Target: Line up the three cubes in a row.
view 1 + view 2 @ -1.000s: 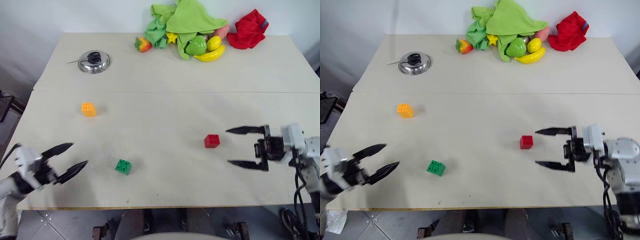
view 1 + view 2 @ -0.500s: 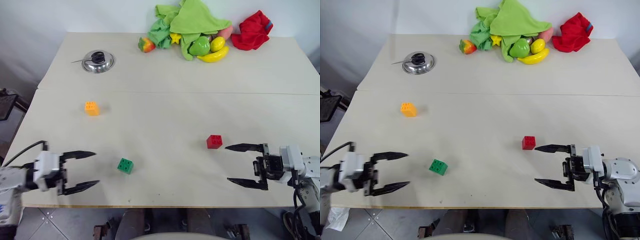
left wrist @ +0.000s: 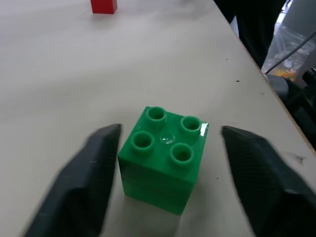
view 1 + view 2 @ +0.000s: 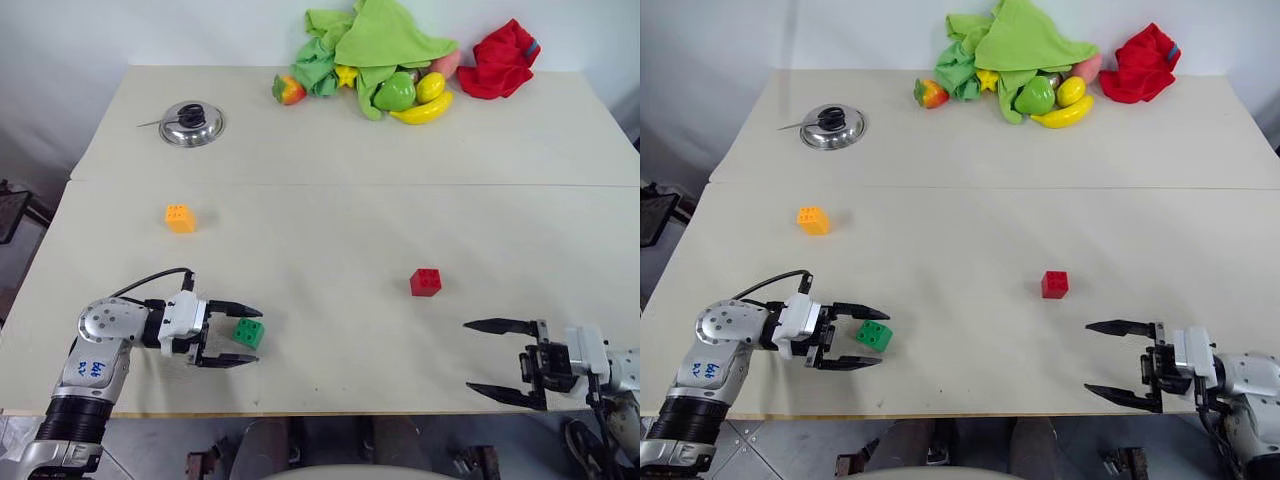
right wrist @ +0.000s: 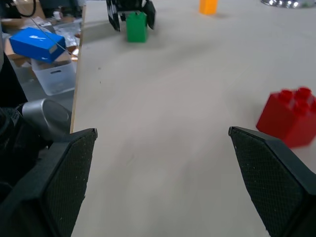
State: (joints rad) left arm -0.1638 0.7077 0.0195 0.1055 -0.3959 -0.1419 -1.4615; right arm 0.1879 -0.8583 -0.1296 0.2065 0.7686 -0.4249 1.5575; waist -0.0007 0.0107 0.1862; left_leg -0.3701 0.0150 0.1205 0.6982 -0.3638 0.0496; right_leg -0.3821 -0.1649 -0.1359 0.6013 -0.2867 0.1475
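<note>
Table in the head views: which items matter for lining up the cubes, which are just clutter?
Job:
- green cube, between the left pincer's fingers
- red cube
- orange-yellow cube

Clutter:
- metal lid
- green cloth
- toy fruits
- red cloth

Three cubes are seen on the table (image 4: 330,140): one green cube (image 4: 248,333), one red cube (image 4: 425,282), one orange-yellow cube (image 4: 179,218). Two cloths (one green cloth (image 4: 385,35), one red cloth (image 4: 500,60)) are counted at the table's far edge.

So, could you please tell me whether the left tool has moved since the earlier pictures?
Yes. The left tool has moved rightward along the table edge, now straddling the green cube.
</note>
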